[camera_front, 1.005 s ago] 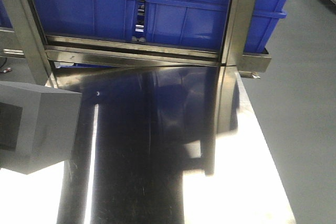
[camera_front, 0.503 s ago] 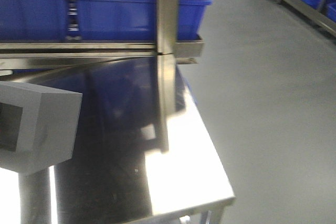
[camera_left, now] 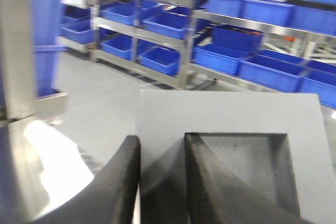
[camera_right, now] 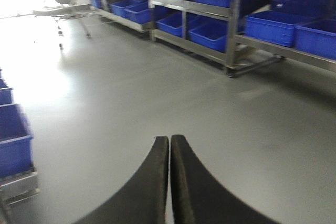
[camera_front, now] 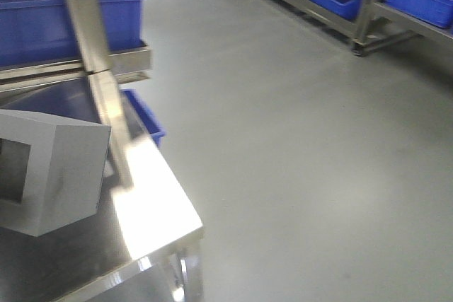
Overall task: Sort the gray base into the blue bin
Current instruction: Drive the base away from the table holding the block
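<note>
- Currently the left gripper (camera_left: 161,148) is clamped on the gray base (camera_left: 231,124), with one finger outside a wall and the other inside the square recess. The block appears raised over the steel table (camera_front: 152,206), at the left of the front view.
- The right gripper (camera_right: 169,148) has its fingers pressed together, holding nothing, above bare floor.
- Risk: the grip pinches only one wall, so a swing or jolt could twist the block loose. It might also clip the table's upright post (camera_front: 85,19).
- Only the left wrist view shows the pinch itself. The front and left wrist views both show the table.
- Which crate is the blue bin cannot be told.
</note>
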Available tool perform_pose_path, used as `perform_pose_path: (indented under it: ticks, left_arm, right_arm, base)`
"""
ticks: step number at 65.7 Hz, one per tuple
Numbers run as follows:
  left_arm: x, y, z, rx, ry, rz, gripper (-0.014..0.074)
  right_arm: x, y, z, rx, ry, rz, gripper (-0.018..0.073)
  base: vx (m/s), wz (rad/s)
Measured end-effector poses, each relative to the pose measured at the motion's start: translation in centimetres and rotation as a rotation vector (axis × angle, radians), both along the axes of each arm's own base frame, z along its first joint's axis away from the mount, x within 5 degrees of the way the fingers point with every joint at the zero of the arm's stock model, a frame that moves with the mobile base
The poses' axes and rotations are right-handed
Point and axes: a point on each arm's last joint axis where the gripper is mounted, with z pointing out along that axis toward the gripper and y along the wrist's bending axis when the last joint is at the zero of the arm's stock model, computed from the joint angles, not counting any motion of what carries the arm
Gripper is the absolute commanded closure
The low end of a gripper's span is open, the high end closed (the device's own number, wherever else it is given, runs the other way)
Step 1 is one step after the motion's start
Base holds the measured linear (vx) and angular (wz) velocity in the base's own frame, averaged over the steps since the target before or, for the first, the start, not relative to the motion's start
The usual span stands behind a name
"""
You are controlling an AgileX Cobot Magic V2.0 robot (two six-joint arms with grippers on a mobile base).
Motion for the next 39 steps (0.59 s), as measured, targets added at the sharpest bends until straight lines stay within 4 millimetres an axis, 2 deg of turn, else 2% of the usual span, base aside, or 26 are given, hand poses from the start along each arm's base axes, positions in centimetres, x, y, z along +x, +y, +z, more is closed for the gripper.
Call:
perform_pose_path:
  ticks: [39]
  left_arm:
    - [0.00, 0.00, 0.00, 0.000, 0.000, 0.000, 0.0603]
  right_arm:
    - [0.00, 0.00, 0.00, 0.000, 0.000, 0.000, 0.0564]
  base:
    - [0.00, -0.59]
